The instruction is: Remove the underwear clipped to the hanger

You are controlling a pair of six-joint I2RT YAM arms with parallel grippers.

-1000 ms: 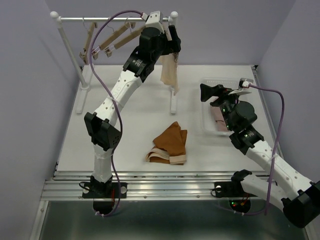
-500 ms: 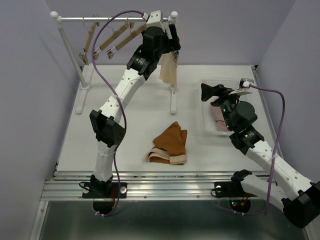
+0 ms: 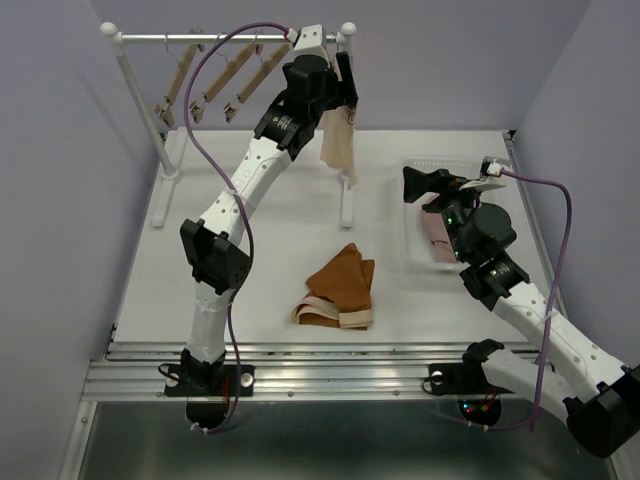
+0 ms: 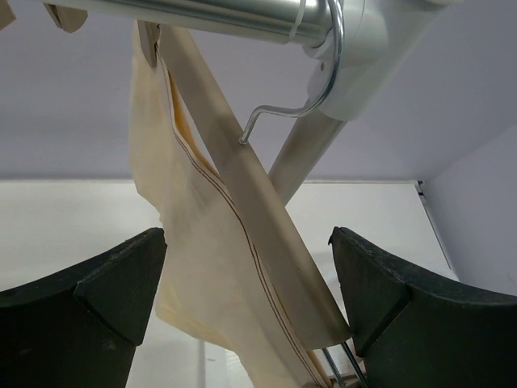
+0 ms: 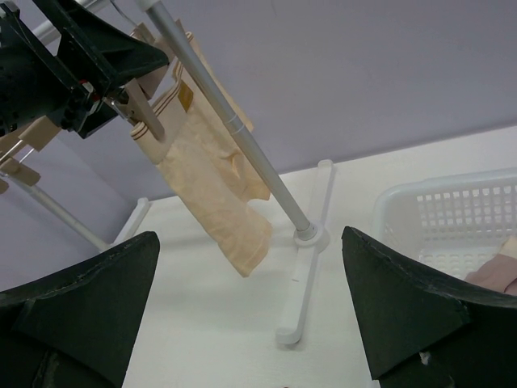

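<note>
The cream underwear [image 3: 337, 140] hangs clipped to a wooden hanger [image 4: 250, 202] at the right end of the rail. My left gripper [image 3: 345, 78] is up at that hanger, open. In the left wrist view its jaws stand wide on either side of the cream cloth [image 4: 202, 242], not touching it. The rust-brown underwear [image 3: 338, 288] lies crumpled on the table. The pinkish-beige underwear [image 3: 437, 240] lies in the white basket [image 3: 415, 165]. My right gripper [image 3: 420, 185] is open and empty by the basket's far-left corner, facing the rack.
Several empty wooden clip hangers [image 3: 215, 85] hang at the left of the rail [image 3: 200, 38]. The rack's white posts and feet [image 3: 346, 195] stand on the table. Purple walls close in on the left, back and right.
My left arm has shifted a little down and right along the rail towards the cream underwear's hanger. The empty hangers swung slightly. The right arm has not moved.
</note>
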